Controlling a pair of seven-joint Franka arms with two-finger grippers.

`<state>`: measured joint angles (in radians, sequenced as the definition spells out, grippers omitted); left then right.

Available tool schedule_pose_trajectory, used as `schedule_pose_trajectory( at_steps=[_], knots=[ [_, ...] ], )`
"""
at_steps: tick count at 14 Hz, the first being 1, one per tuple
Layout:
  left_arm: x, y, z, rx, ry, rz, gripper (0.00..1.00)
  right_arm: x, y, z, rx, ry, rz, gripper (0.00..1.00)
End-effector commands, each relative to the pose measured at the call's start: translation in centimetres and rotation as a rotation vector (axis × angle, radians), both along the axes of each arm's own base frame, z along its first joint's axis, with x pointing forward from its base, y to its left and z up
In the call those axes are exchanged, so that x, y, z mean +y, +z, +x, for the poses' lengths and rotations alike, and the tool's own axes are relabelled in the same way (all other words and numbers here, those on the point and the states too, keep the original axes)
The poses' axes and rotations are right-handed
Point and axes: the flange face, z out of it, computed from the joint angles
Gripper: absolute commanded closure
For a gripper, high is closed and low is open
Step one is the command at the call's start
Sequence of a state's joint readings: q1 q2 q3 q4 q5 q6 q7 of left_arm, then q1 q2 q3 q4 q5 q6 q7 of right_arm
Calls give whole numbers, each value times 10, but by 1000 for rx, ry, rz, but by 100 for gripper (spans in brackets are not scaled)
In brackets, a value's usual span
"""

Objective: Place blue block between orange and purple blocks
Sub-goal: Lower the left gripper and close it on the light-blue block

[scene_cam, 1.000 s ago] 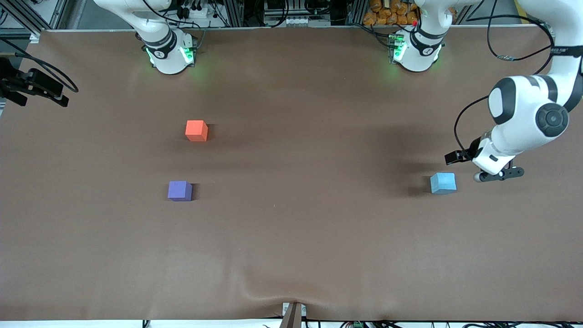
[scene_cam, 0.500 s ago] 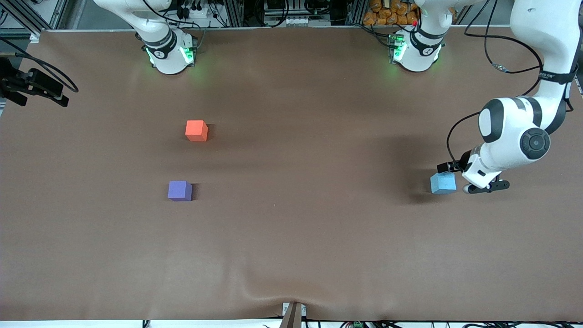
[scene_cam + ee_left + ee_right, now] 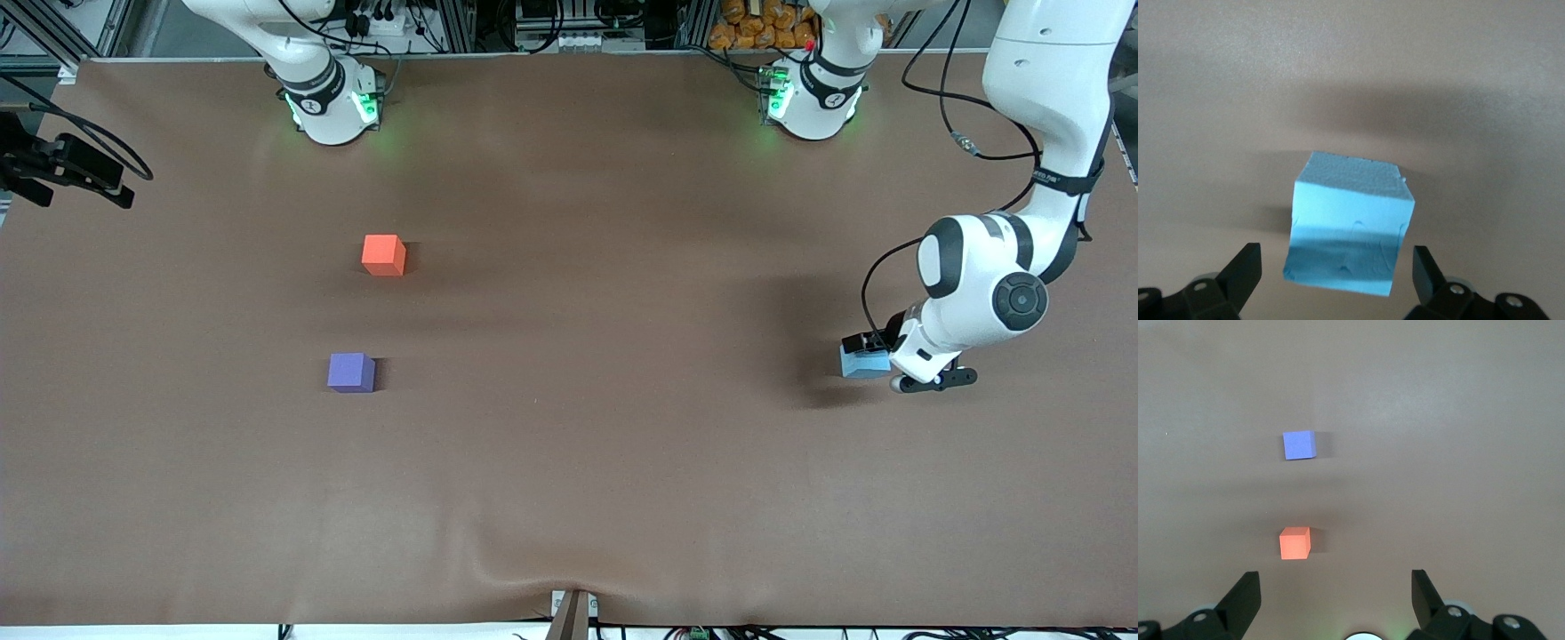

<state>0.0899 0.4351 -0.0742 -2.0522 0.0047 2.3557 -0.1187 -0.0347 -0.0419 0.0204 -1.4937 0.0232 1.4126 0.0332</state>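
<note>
Left claw lined up over the blue cube, grasp not yet made

On the brown cloth-covered tabletop (image 3: 569,462), the left claw (image 3: 1335,270), fingers spread apart, straddles the small sky-blue matte foam cube (image 3: 1348,223) at the left arm's end. The cube sits skewed, so I'd square the fingers to its flat faces before closing. The right claw (image 3: 1335,597) waits spread high at the table's edge, off to the side of the orange-red matte cube (image 3: 384,255) and violet-purple matte cube (image 3: 351,372).

We see a small matte foam cube in light sky blue (image 3: 861,364), one face darker in shade (its top paler) (image 3: 1348,227). A small matte cube in bright orange-red (image 3: 383,254) and a small matte cube in violet-purple (image 3: 350,372) sit on a plain brown cloth-covered table (image 3: 569,480). The arms are white with black joints, the left gripper's fingers (image 3: 1245,270) black.
</note>
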Motion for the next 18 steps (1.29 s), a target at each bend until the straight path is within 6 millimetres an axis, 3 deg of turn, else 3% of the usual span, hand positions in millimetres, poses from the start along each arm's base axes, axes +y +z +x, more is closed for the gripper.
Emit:
schedule_pose_trajectory(
  at_steps=[1, 3, 4, 6, 7, 8, 9, 12, 13, 15, 18],
  knots=[
    [-1, -4, 5, -5, -3, -6, 0, -4, 2, -1, 3, 1, 6, 0],
    [0, -7, 8, -4, 5, -6, 0, -4, 2, -1, 5, 1, 6, 0],
    [0, -10, 9, 0, 14, -8, 12, -4, 2, -1, 5, 1, 6, 0],
    [-1, -15, 10, 5, 24, -12, 41, -4, 2, -1, 5, 1, 6, 0],
    [-2, -13, 11, 2, 23, -13, 59, -5, 2, -1, 5, -1, 6, 0],
    [-4, -13, 11, 2, 18, -12, 86, -5, 2, -1, 3, -1, 6, 0],
    [-5, -14, 10, 5, 17, -12, 100, -5, 2, -1, 2, -1, 6, 0],
    [-8, -4, 13, -6, 5, -17, 100, -6, 2, -1, 3, -4, 14, 0],
    [-22, 5, 14, -14, -12, -29, 100, -6, 1, 0, 5, -4, 17, 0],
    [-58, 19, 13, -15, -9, -54, 100, -6, 2, -1, 3, -5, 18, 0],
    [-134, 47, 15, 1, 67, -81, 100, -6, 2, -1, 2, -5, 18, 0]
  ],
)
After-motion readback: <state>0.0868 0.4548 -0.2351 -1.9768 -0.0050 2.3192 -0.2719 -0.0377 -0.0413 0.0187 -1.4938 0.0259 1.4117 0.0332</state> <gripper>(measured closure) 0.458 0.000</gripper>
